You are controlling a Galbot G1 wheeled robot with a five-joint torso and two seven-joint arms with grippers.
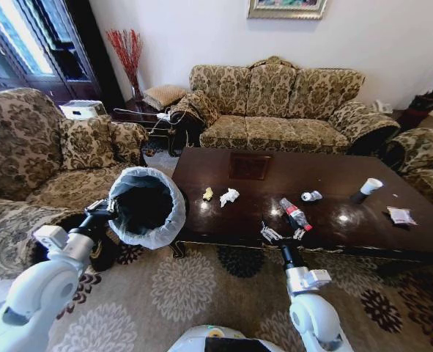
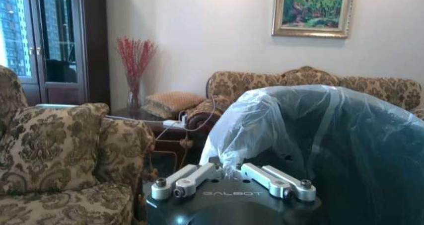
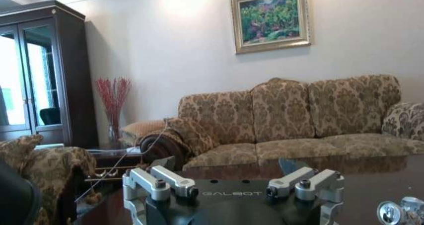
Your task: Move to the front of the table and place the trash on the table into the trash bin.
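Trash bin (image 1: 147, 207): its base is hidden behind the bag-lined rim and the left end effector (image 1: 103, 208), whose fingertips are closed on the rim in the left wrist view, so the bin is gripped. Surface (image 1: 333, 183): near right corner cut off by the picture edge; the scrap (image 1: 208, 193) and wrapper (image 1: 401, 215) are too small to identify further. Small can (image 3: 398, 212), about midway between the near and far edges, is cut off in the right wrist view.

Daylight from the window (image 1: 15, 37), ceiling-light glare on the table (image 1: 333, 183), fisheye-bent edges.
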